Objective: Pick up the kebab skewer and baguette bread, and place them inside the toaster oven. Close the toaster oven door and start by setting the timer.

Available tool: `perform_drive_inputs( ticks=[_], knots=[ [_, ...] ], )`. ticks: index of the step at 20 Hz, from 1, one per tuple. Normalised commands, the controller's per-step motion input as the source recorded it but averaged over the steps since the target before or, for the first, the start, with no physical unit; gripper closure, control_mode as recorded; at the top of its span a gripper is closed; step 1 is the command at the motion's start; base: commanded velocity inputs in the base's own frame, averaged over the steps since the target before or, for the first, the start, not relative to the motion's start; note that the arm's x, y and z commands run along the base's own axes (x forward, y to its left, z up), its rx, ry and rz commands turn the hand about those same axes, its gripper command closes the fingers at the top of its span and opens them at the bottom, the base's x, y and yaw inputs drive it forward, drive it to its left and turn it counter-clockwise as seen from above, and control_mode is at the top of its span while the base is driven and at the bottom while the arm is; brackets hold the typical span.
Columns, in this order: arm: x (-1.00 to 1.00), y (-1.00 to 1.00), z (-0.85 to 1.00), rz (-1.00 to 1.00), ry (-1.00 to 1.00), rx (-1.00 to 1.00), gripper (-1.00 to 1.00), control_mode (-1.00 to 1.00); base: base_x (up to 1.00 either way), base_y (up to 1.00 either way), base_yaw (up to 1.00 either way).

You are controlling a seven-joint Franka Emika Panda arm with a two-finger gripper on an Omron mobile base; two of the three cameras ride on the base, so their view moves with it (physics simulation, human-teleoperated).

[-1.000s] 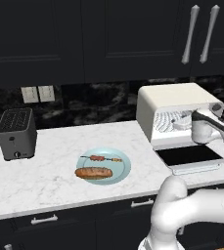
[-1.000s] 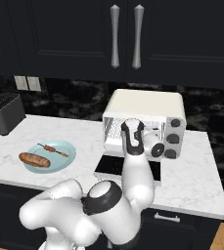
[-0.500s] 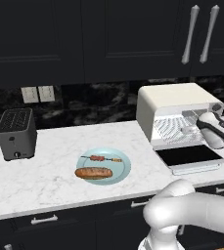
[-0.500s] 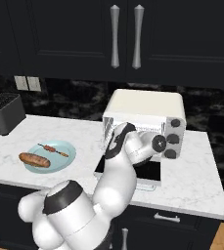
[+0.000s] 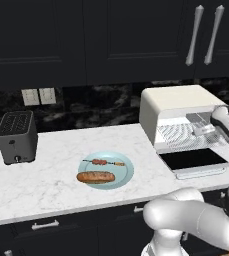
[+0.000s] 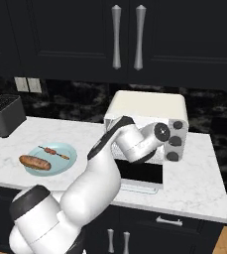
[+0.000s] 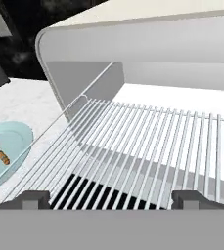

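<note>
The toaster oven (image 5: 176, 107) stands at the right of the counter. The toaster oven door (image 5: 196, 161) lies folded down flat, and the wire rack (image 7: 147, 146) is bare. My gripper (image 5: 204, 130) hovers at the oven mouth above the door, pointing inward. In the hand view the gripper (image 7: 111, 199) is open, its fingertips (image 7: 35, 197) wide apart with nothing between them. The kebab skewer (image 5: 103, 162) and the baguette bread (image 5: 96, 177) lie side by side on a pale blue plate (image 5: 125, 172) left of the oven, far from the gripper.
A small dark grey slot toaster (image 5: 17, 136) sits at the far left of the marble counter (image 5: 51, 185). The oven's knob panel (image 6: 177, 139) is on its right side. Dark upper cabinets with silver handles (image 5: 206, 35) hang above. My arm (image 6: 130, 144) crosses the oven front.
The hand has swung to the right and turned to face the oven opening. The plate, skewer and baguette have not moved, and the door stays down.
</note>
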Motion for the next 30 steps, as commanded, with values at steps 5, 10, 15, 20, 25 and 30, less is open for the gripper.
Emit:
perform_drive_inputs(
  ticks=[5,10,15,20,25,30],
  knots=[
    [-0.57,0.92,0.68,0.08,0.07,-0.07,-1.0,-1.0,0.0,0.0,0.0],
    [-0.64,1.0,0.11,0.05,0.08,-0.18,-1.0,-1.0,0.0,0.0,0.0],
    [-0.65,1.0,0.01,0.12,0.01,-0.19,-1.0,-1.0,0.0,0.0,0.0],
    [-0.31,1.0,0.0,0.2,0.02,-0.23,-1.0,-1.0,0.0,0.0,0.0],
    [0.0,1.0,-0.01,0.46,0.03,-0.19,-1.0,-1.0,0.0,0.0,0.0],
    [0.06,0.74,-0.2,0.53,0.01,-0.15,-1.0,-1.0,0.0,0.0,0.0]
  ],
)
